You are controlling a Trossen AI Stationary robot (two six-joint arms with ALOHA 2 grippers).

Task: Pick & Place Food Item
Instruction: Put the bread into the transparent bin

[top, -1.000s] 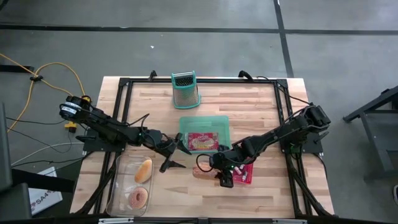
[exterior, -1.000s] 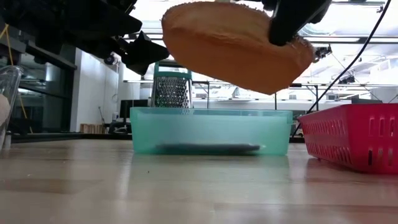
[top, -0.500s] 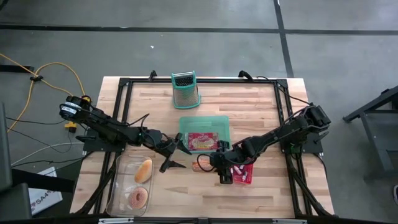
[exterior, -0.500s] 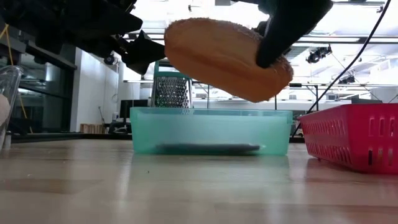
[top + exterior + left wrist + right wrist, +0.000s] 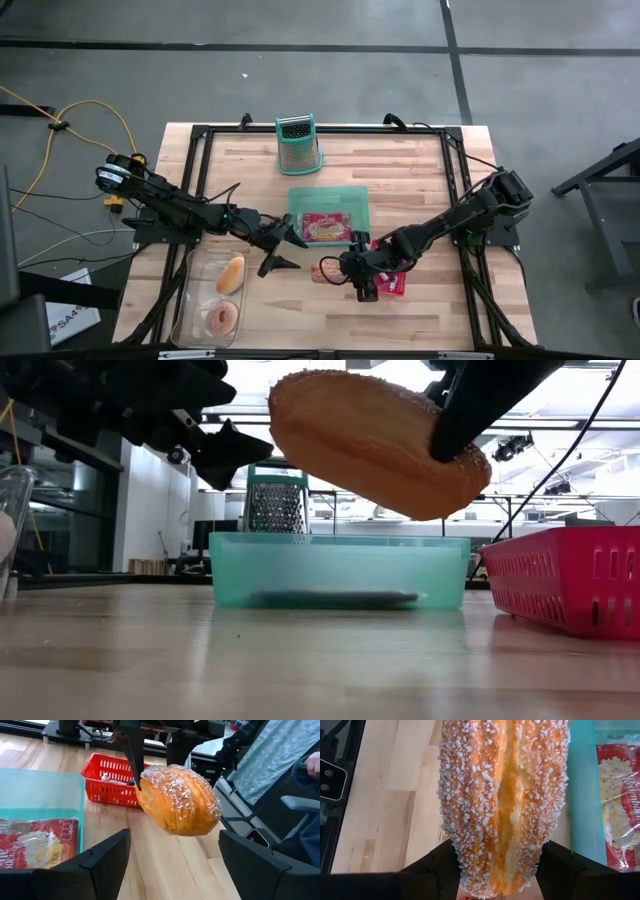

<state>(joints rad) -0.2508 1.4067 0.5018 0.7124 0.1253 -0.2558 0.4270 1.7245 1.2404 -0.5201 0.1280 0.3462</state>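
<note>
Grey concrete floor surrounds a pale wooden worktop (image 5: 420,170) filling the middle of the high view.

Clear tray (image 5: 196,300), lower left of that view: holds a bun and a doughnut.

Teal bin (image 5: 329,193), centre: holds a red packet.

Red basket (image 5: 396,278), lower right of centre, just beside the teal bin's corner.

Grater (image 5: 298,145), upper centre, upright.

Sugared pastry (image 5: 326,272), lower centre, lifted clear of the worktop between the clear tray and the red basket; the low view shows it hanging above the board, tilted.

Right pincer (image 5: 352,274), lower centre: closed on the sugared pastry at one end only.

Left pincer (image 5: 283,248), left of centre, fingers spread wide and empty, pointing at the pastry.

Risk, as judged: the end-only grip leaves most of the pastry overhanging, so it could droop, tear or slip free during travel; the nearby left pincer could also be bumped.
</note>
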